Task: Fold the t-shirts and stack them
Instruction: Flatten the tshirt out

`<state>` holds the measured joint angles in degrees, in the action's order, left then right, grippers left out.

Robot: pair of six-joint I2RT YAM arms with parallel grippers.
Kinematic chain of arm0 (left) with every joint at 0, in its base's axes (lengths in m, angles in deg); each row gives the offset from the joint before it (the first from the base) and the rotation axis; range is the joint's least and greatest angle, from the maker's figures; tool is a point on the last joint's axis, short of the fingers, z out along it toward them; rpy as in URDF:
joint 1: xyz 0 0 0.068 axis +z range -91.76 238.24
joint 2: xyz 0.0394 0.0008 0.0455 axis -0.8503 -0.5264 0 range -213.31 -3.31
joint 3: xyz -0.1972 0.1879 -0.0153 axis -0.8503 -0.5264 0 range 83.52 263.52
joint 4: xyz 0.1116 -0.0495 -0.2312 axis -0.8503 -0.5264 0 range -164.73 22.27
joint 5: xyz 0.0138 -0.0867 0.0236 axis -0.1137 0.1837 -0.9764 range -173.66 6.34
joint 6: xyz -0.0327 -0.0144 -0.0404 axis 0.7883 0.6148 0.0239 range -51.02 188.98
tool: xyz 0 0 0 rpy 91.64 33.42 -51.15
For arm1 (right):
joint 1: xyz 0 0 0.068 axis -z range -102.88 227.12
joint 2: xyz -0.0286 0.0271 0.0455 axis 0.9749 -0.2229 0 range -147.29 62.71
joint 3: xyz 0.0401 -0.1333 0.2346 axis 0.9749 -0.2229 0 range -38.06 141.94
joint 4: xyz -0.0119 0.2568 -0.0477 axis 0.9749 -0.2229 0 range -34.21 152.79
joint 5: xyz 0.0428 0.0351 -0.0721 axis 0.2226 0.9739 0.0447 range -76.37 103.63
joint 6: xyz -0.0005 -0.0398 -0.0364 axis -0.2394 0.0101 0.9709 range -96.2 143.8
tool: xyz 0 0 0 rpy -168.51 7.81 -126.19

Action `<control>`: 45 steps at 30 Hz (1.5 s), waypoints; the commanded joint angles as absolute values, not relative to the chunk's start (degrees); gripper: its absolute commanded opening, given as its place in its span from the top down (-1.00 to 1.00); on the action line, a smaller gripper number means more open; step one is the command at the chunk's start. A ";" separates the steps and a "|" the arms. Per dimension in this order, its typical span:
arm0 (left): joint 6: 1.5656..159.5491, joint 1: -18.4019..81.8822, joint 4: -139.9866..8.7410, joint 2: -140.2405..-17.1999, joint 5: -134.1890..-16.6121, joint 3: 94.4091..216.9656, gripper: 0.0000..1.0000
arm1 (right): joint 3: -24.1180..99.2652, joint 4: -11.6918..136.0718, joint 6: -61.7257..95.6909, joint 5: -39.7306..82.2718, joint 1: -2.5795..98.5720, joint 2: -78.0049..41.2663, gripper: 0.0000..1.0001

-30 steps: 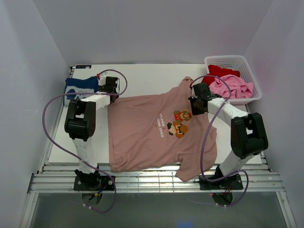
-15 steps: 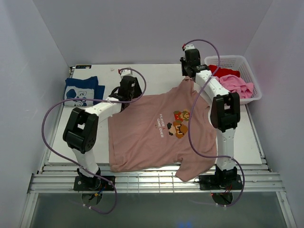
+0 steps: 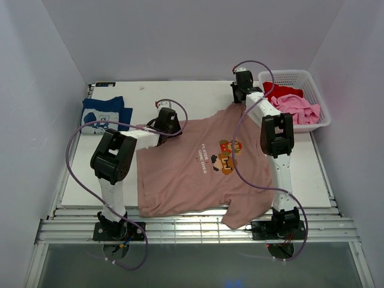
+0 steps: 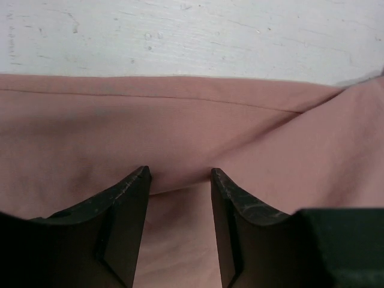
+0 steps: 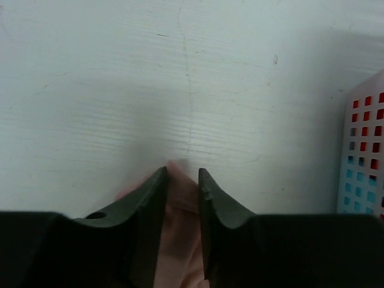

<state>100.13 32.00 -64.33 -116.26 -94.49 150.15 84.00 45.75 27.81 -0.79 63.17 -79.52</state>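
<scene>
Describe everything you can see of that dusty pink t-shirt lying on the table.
The dusty pink t-shirt is soft cloth, spread flat, front up, with a pixel-art print and small text on the chest. Its near sleeve drapes over the table edge. The left pincer stands open over its far edge; the right pincer straddles the far sleeve tip.

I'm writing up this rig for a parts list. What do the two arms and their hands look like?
Left arm and right arm: white links, bulky black joint housings, black bases. A lilac cable loops along each. Left hand and right hand: two dark, tapered fingers apiece.
</scene>
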 commanded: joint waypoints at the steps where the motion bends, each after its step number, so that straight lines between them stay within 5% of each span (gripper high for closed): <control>1: 101.76 31.43 -64.65 -113.97 -93.50 147.42 -0.11 | 85.43 48.10 28.45 -0.52 64.11 -78.79 0.55; 4: 102.64 31.08 -64.74 -112.57 -93.86 144.70 -0.11 | 81.06 50.82 28.37 -0.70 64.12 -76.25 0.84; 12: 104.75 30.29 -64.74 -108.87 -95.61 137.23 -0.10 | 72.86 54.61 27.93 1.94 64.12 -66.76 0.85; 14: 105.01 30.20 -64.65 -108.00 -95.70 135.65 -0.10 | 72.94 54.17 28.28 2.82 64.12 -66.58 0.70; 16: 105.10 30.12 -64.65 -106.77 -95.97 134.42 -0.10 | 73.47 53.12 28.19 3.87 64.12 -67.01 0.34; 18: 105.10 30.03 -65.00 -105.97 -96.23 133.53 -0.09 | 74.35 52.50 28.10 5.01 64.12 -67.72 0.25; 40: 106.51 29.24 -66.93 -100.52 -95.88 129.13 -0.09 | 83.66 52.85 21.43 18.72 64.20 -79.67 0.06; 42: 106.68 29.24 -67.11 -100.52 -96.05 129.13 -0.08 | 84.02 52.94 20.99 18.90 64.12 -80.29 0.15; 43: 106.68 29.24 -67.11 -100.43 -96.14 129.22 -0.09 | 83.85 53.12 20.90 18.73 64.12 -80.20 0.50; 45: 106.59 29.24 -67.46 -100.70 -96.32 129.48 -0.09 | 82.36 54.08 20.81 18.03 64.12 -79.59 0.85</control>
<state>106.30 29.55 -61.62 -101.64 -96.13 130.81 80.92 51.26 22.10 17.31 64.24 -79.89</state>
